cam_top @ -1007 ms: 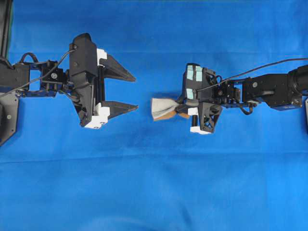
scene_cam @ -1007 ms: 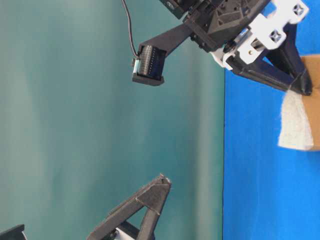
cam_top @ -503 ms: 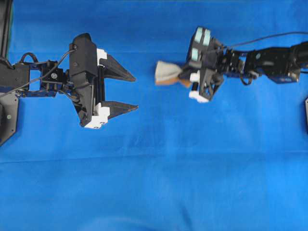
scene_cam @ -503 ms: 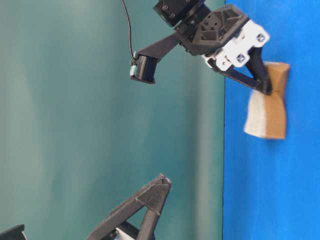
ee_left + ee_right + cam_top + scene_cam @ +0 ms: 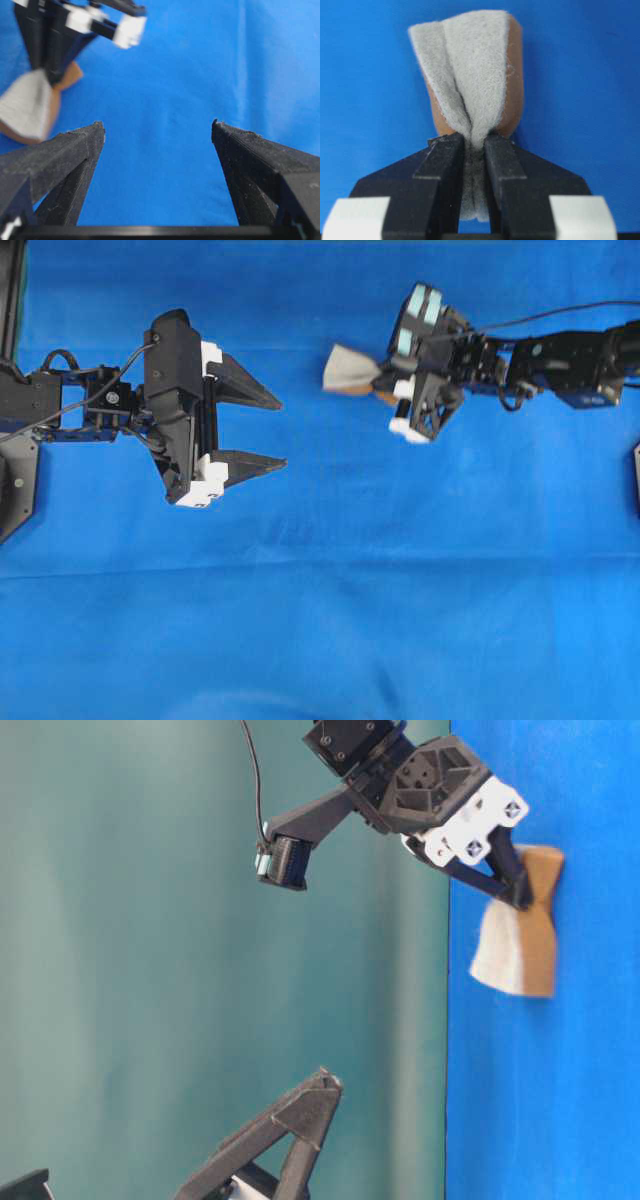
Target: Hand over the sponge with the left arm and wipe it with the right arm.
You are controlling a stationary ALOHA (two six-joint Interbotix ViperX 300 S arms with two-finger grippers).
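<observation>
1. Two black fingers (image 5: 502,165) of the right gripper (image 5: 385,392) were clamped hard on the sponge (image 5: 472,70), squeezing its near end into a narrow waist so that the pale grey felt face folded in on itself and the orange-brown layer bulged out behind it.
2. Beyond that pinch, the sponge's free end flared out ahead of the fingertips. In the table-level view the sponge (image 5: 520,935) lay against or just over the blue cloth (image 5: 560,1120); I could not tell whether it pressed on the cloth.
3. Further back, the right arm (image 5: 560,355) reached in from the right edge of the overhead view, its teal patches uppermost, with the sponge (image 5: 350,370) pointing toward the middle of the table.
4. Across the gap, the left gripper (image 5: 265,430) stood spread wide with nothing between its jaws, well apart from the sponge. Its own camera showed both fingers (image 5: 65,155) bare over the cloth, with the sponge (image 5: 27,107) off to the upper left.
5. Progress, as I judged it: the hand-over looked complete, since the right side alone held the sponge and the left had let go. What remained was the wiping, and the pictures left it open whether a stroke was under way or only about to start.
6. Containers: none were in view, only the blue cloth covering the table and a teal backdrop (image 5: 200,970) behind it.
</observation>
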